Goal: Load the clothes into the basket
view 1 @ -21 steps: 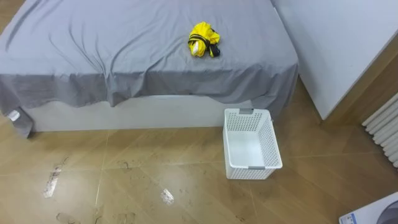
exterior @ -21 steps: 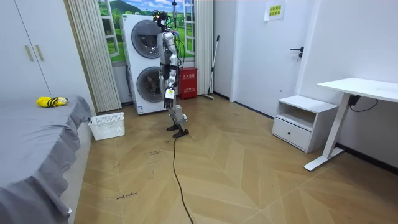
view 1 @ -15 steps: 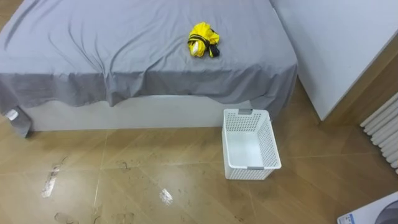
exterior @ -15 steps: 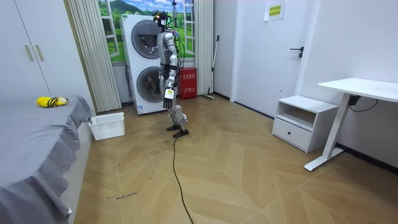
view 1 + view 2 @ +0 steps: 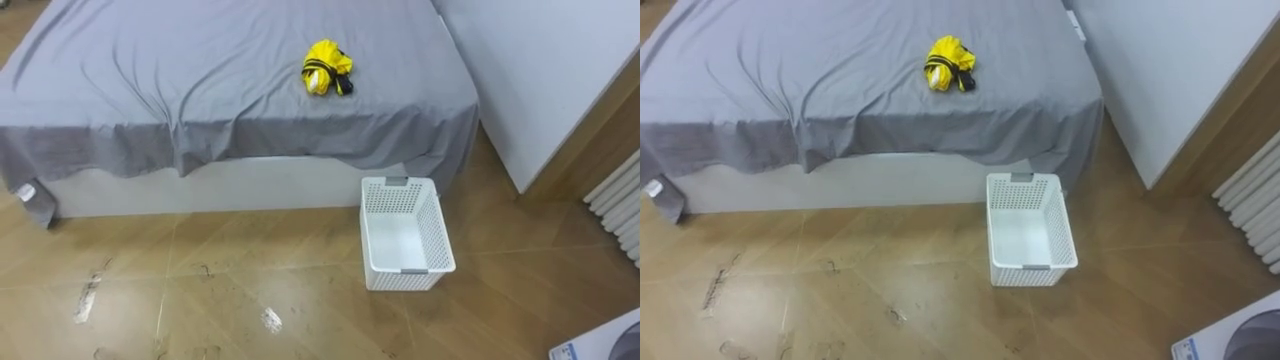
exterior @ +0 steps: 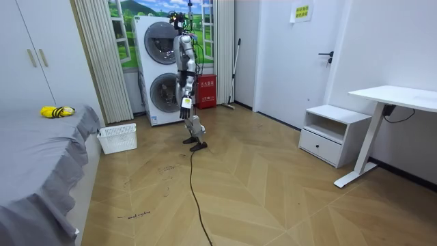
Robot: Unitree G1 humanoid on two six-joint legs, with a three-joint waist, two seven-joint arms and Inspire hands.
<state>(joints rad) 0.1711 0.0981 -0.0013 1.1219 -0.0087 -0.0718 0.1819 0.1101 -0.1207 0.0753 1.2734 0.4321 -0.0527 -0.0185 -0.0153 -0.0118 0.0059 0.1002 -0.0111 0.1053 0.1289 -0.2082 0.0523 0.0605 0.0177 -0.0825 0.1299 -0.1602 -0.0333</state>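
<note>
Looks soft, light and floppy, that crumpled yellow-and-black garment (image 5: 327,67) on the grey-sheeted bed (image 5: 150,80), white perforated plastic basket (image 5: 433,232) on the floor alongside; probably best pinched at the bunched middle; the left robot hand (image 6: 184,104) is open and points mostly down.

A crumpled yellow garment (image 5: 326,68) lies on the grey bed; the white perforated basket (image 5: 405,235) stands empty on the floor beside it.

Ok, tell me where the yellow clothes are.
In the left eye view the yellow clothes lie on the grey bed, right of its middle, beyond the white basket on the floor.
</note>
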